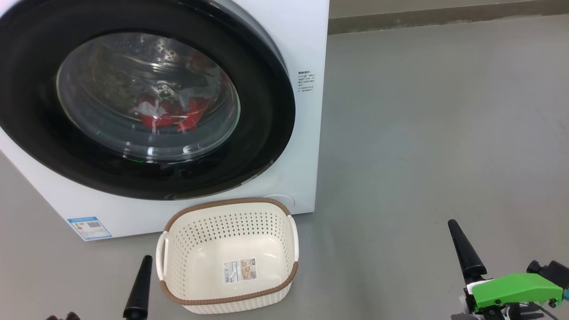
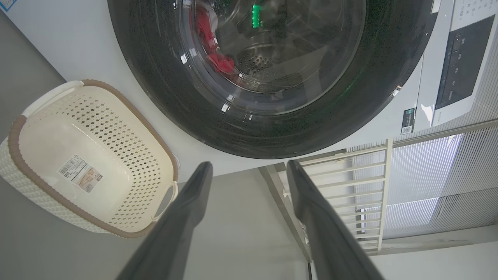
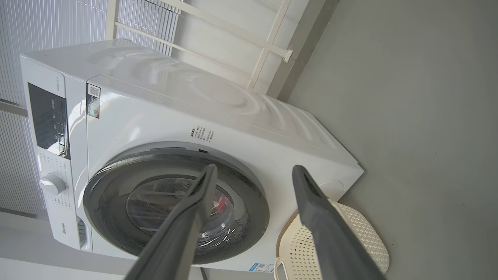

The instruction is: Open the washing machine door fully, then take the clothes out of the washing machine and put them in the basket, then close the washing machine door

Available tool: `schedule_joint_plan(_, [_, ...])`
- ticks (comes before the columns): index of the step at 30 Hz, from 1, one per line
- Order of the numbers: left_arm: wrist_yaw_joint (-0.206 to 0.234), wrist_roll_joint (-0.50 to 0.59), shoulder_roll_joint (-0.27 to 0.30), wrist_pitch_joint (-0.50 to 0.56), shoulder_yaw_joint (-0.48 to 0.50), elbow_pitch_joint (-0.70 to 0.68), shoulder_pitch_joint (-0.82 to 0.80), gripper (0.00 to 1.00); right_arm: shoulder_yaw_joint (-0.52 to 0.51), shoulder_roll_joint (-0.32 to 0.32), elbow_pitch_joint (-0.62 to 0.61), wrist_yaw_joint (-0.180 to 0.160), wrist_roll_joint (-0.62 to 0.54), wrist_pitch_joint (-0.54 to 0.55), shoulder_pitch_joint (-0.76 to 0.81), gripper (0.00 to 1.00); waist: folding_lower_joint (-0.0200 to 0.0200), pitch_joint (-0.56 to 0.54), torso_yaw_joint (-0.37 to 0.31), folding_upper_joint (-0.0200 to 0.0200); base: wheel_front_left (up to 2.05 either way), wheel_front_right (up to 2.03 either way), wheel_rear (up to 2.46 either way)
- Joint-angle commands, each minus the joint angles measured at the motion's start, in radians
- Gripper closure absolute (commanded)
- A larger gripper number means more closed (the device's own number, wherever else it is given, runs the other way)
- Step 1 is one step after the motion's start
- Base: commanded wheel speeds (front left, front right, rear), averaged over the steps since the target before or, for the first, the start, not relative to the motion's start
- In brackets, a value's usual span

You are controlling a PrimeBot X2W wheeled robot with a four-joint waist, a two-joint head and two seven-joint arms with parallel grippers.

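Note:
The washing machine (image 1: 306, 44) is a white front-loader filling the upper left of the head view. The washing machine door (image 1: 266, 111), with its wide black rim, lies shut against the front. Red and white clothes (image 1: 169, 113) show through the glass at the bottom of the drum. The cream basket (image 1: 226, 202) stands empty on the floor just before the machine. My left gripper (image 2: 249, 165) is open and holds nothing, low beside the basket's left side. My right gripper (image 3: 255, 168) is open too, out to the right over bare floor, pointing at the door (image 3: 253, 217).
Grey floor (image 1: 422, 133) stretches to the right of the machine up to a dark skirting (image 1: 444, 18). A white railing (image 2: 350, 186) and blinds stand behind the machine. The control panel (image 3: 48, 116) and a dial (image 3: 50, 183) sit at the machine's top.

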Motion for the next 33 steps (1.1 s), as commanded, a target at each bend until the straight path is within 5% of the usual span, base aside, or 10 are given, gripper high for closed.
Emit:
schedule_joint_plan(1, [-0.003, 0.016, 0.014, -0.009, 0.014, -0.031, -0.039, 0.00, 0.004, -0.009, -0.031, 0.000, -0.023, -0.012, -0.045, 0.00, -0.0001, 0.000, 0.000, -0.0001, 0.00, 0.00, 0.00])
schedule_joint_plan(33, [-0.002, 0.446, 0.018, -0.103, 0.032, -0.130, -0.047, 0.00, 0.035, -0.012, -0.122, 0.000, -0.522, -0.106, -0.062, 0.00, -0.0001, -0.006, -0.007, -0.0001, 0.00, 0.00, 0.00])
